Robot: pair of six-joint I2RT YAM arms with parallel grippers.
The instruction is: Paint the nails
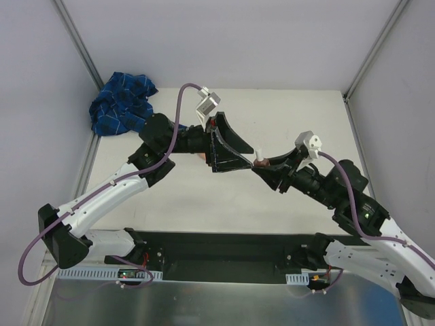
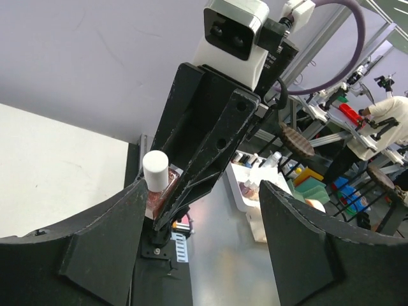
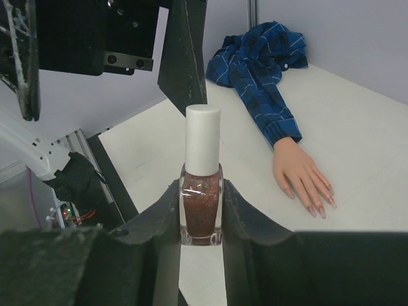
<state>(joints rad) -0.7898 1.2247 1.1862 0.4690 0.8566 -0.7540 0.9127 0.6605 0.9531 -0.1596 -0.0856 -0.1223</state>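
Note:
My right gripper (image 3: pixel 201 213) is shut on a small glass polish bottle (image 3: pixel 201 204) of reddish glitter polish with a white cap (image 3: pixel 203 137), and holds it upright above the table. My left gripper (image 1: pixel 243 157) is open wide in front of it. In the left wrist view the cap (image 2: pixel 155 169) stands just inside the tip of the left finger (image 2: pixel 121 223). The pale fake hand (image 3: pixel 299 175) lies flat on the table in a blue plaid sleeve (image 3: pixel 261 70). Its pinkish nails (image 3: pixel 322 207) point to the lower right of the right wrist view. From the top, the hand is mostly hidden under my left gripper.
The bunched end of the plaid sleeve (image 1: pixel 122 102) lies in the far left corner of the white table (image 1: pixel 306 115). Metal frame posts stand at both back corners. A black base strip (image 1: pixel 224 248) runs along the near edge.

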